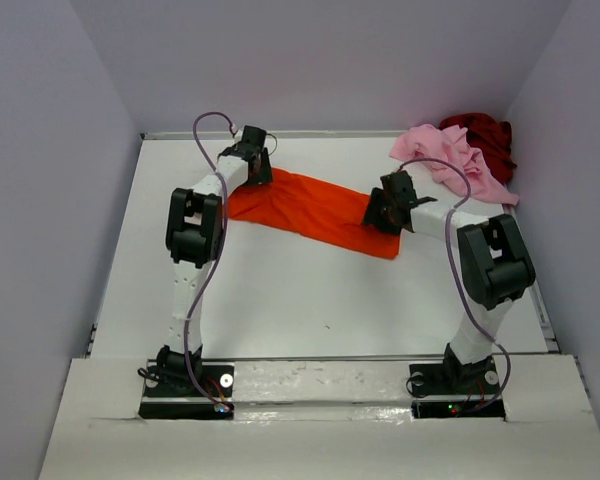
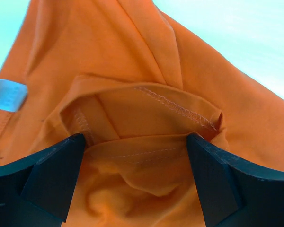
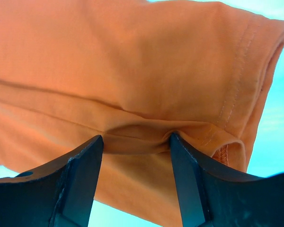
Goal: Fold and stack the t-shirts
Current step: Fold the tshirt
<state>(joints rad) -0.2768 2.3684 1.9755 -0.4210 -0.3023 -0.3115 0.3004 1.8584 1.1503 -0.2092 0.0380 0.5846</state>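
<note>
Right gripper point(image 3: 136, 141): my arm's angled inward, open around orange t-shirt point(image 3: 132, 71) fold.
Left gripper point(image 2: 136, 142): arm stretched forward, open around a stitched fold.

Wht arms point(image 1: 184, 296), blk joints point(image 1: 193, 228), purple cables point(image 1: 212, 113)

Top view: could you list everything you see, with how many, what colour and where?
orange t-shirt: one, bright orange, stretched across the middle
pink t-shirt: one, light pink, bunched in the far right corner
dark red t-shirt: one, dark red, crumpled behind the pink one
table: one, white, under everything
arms: two, white and black, bolted at the near edge
left fingers: two, black, open at the orange t-shirt's left end
right fingers: two, black, open at its right end
</note>
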